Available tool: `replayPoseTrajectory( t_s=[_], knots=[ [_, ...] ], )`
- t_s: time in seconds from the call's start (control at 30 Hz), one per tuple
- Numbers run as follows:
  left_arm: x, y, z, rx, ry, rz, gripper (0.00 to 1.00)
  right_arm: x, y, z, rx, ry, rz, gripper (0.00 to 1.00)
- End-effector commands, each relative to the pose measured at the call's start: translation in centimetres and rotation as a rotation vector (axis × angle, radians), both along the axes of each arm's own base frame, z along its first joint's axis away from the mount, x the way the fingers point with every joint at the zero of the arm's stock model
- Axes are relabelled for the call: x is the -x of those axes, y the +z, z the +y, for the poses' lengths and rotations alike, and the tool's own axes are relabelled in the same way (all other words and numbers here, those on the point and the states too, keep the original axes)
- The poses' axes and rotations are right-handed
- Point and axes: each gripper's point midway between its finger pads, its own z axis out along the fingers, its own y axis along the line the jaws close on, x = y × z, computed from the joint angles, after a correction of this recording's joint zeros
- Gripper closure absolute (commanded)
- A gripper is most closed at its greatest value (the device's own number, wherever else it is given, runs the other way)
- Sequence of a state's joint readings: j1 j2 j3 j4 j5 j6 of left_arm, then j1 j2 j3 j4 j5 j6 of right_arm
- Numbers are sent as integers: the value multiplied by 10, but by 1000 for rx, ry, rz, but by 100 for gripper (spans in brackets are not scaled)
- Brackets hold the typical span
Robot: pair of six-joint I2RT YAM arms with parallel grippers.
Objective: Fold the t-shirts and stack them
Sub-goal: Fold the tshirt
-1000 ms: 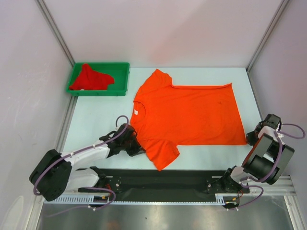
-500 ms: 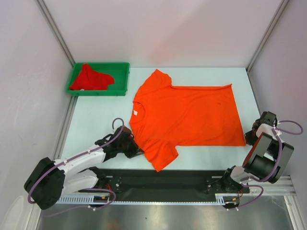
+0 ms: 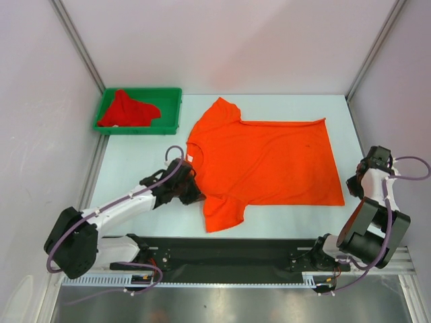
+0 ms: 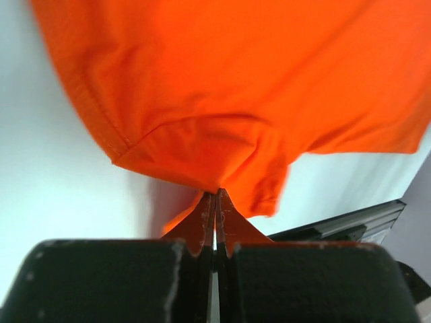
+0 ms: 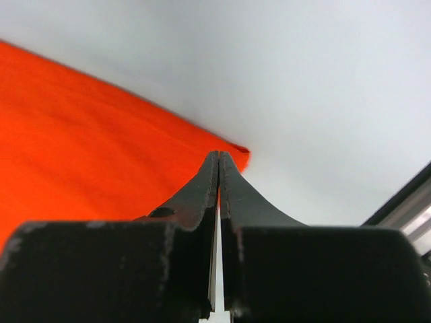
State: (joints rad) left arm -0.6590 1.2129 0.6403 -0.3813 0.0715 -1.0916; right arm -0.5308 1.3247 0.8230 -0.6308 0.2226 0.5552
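T-shirts weren't far along. Top view: you had the orange tee (image 3: 269, 161) spread flat mid-table and unfolded, collar to the left, hem to the right. The red tee (image 3: 128, 111) sat bunched in the green tray (image 3: 174, 114) at the far-left corner. So no folds, no stack; by my read nearly all the work was left, both tees incl. The L gripper (image 3: 192, 192) was at the near shoulder by the near sleeve (image 3: 225, 212), and the R gripper (image 3: 351, 190) at the near hem corner. Room-wise, bare table (image 3: 135, 168) showed left of the tee and in a strip past its far edge. The near side was tighter, w/ the sleeve close to the black base rail (image 3: 229, 252) and the R arm just beside the right wall (image 3: 404, 101). Left wrist view: the L gripper (image 4: 217, 195) had its fingers pressed together, pinching orange cloth at the tips. The fabric was tented off the table w/ a shadow under it, and the rail was near at lower right. Right wrist view: the R gripper (image 5: 218, 158) was closed but empty above the tee's hem corner, the orange cloth lying below the fingers. Only bare table lay beyond that corner. I'd judge a fold toward the far edge had the most room.
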Motion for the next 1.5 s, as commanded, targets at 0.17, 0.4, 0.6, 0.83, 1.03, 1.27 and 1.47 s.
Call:
replayPoseTrajectory(
  t_s=[0.17, 0.4, 0.6, 0.83, 1.03, 1.27, 1.47],
  knots=[
    [-32, 30, -4, -68, -69, -119, 100, -16, 2, 11, -28, 54, -17, 100],
    [-23, 14, -7, -55, -93, -54, 99, -4, -22, 22, -156, 92, -67, 60],
    [-16, 4, -8, -38, -97, -11, 100, 14, -40, 21, -165, 82, -34, 55],
    [-12, 4, -5, -21, -77, -13, 100, 6, -50, 20, -186, 77, -49, 55],
    [-5, 1, -1, -10, -64, 0, 100, 6, -61, 22, -209, 57, -27, 61],
    [-3, 5, 2, 3, -46, -14, 100, 21, -59, 22, -174, 36, 6, 94],
    [-6, 14, 3, 13, -37, -48, 100, 21, -49, 18, -155, 32, 21, 100]
  ],
)
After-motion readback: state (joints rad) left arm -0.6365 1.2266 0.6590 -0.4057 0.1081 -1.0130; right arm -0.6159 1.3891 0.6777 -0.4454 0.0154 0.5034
